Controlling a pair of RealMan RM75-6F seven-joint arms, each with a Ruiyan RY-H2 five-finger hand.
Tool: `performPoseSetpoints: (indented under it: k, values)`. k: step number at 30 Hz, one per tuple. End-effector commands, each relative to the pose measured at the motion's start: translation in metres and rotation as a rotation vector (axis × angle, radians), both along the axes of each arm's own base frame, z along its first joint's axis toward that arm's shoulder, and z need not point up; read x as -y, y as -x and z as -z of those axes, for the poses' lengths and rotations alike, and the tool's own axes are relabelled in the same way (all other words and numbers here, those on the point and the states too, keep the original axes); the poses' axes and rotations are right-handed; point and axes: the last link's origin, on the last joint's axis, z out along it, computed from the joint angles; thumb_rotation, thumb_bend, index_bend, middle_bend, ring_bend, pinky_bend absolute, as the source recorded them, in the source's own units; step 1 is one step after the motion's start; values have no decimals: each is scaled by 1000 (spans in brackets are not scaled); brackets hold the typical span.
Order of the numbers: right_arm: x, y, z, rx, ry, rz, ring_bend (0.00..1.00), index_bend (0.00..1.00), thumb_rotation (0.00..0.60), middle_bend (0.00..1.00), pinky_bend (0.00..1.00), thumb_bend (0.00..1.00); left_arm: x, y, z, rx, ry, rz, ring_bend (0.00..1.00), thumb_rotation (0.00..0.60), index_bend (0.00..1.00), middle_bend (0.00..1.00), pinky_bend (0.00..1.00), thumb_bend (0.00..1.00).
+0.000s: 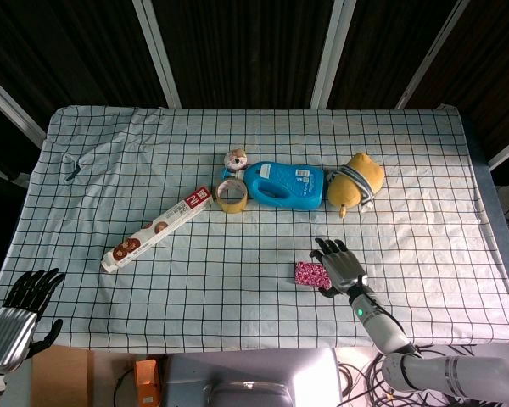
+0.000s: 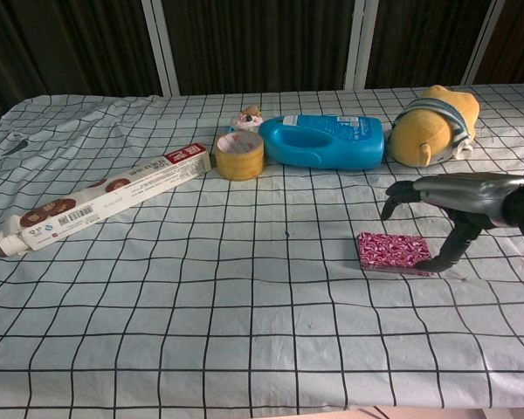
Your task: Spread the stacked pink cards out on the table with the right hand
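Observation:
The stack of pink patterned cards point(image 1: 307, 273) point(image 2: 393, 251) lies flat on the checked tablecloth, front right of centre. My right hand point(image 1: 339, 267) point(image 2: 454, 205) is just to the right of the stack, its fingers spread and arched above the cloth. In the chest view the thumb tip comes down at the stack's right edge; I cannot tell whether it touches. The cards are squared up in one pile. My left hand point(image 1: 21, 309) hangs off the table's front left corner with its fingers apart, holding nothing; the chest view does not show it.
A long white and red box point(image 1: 157, 229) point(image 2: 105, 199) lies diagonally at left. Behind the cards, in a row, are a tape roll point(image 1: 232, 197) point(image 2: 239, 155), a blue bottle point(image 1: 284, 185) point(image 2: 325, 141) and a yellow plush toy point(image 1: 355, 180) point(image 2: 437, 115).

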Motion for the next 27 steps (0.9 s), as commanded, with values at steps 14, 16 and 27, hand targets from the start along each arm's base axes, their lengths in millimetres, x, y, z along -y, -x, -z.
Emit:
performPoseSetpoints:
  k: [14,16,27]
  values:
    - [1,-1,14,-5,-22,-5,0,255,600,0,0,191,3,1,-3,4,-11,-2,0,600,0,48,0,425]
    - [2,-2,16,-4,-19,-5,0,270,600,0,0,191,4,2,-4,7,-16,-5,0,600,0,48,0,425]
    - [2,-2,18,6,-7,2,0,326,600,0,0,191,6,2,-4,9,-16,-2,0,600,0,48,0,425]
